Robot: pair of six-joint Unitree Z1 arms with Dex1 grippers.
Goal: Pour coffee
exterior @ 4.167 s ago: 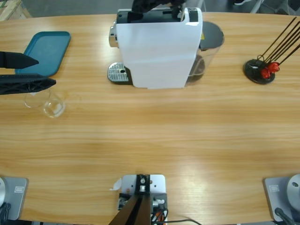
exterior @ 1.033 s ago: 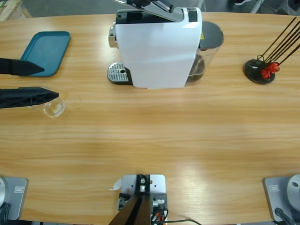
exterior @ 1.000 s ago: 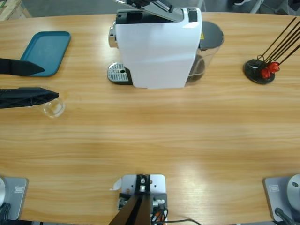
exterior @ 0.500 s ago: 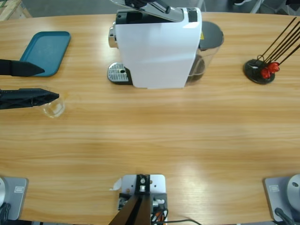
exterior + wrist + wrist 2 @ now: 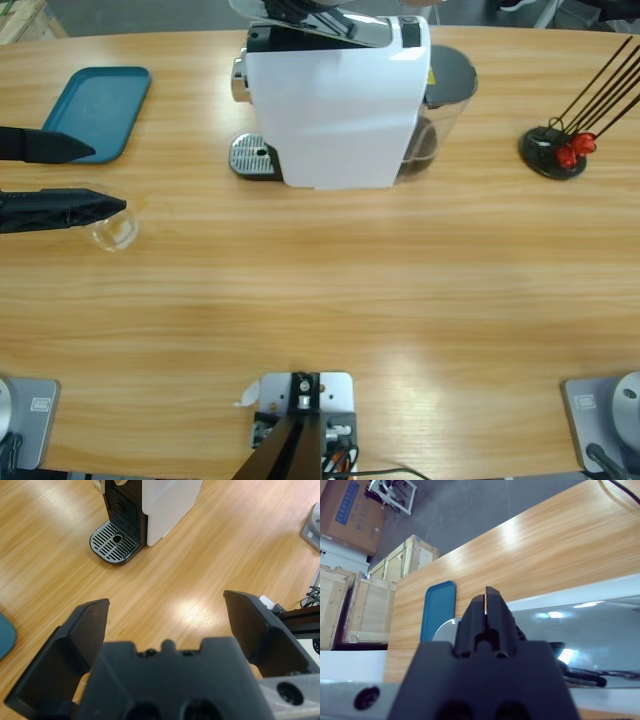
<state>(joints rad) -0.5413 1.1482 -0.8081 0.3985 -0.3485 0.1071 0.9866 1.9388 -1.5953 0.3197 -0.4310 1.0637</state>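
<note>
Wood-grained table [image 5: 330,290] fills the high view. At its 12 o'clock stands a white coffee machine [image 5: 335,110] with a silver lever [image 5: 350,28] on top. A slotted metal drip tray [image 5: 252,157] juts out of the machine toward 9 o'clock, and a dark, smoky water tank [image 5: 445,95] sits on its 3 o'clock side. A teal tray [image 5: 95,110] lies flat at about 10 o'clock. A black round stand [image 5: 553,152] with thin black sticks and a red bit at its foot sits at about 2 o'clock.

The left gripper [image 5: 108,178] comes in from the 9 o'clock edge. Its jaws are spread wide, with nothing between them. In its wrist view the left gripper [image 5: 167,607] looks across bare wood at the drip tray [image 5: 114,542].

The right gripper [image 5: 300,10] sits over the machine's top at 12 o'clock. In its wrist view its jaws [image 5: 485,597] are pressed together above the shiny lever [image 5: 600,630], with nothing seen between them.

A small clear glass tumbler [image 5: 114,232] stands at 9 o'clock, just off the teal tray's 6 o'clock side. It is partly under the tip of the left gripper's nearer jaw, outside the gap, and contact cannot be told. The wood shows straight through the glass. The coffee cannot be made out in it from above.
</note>
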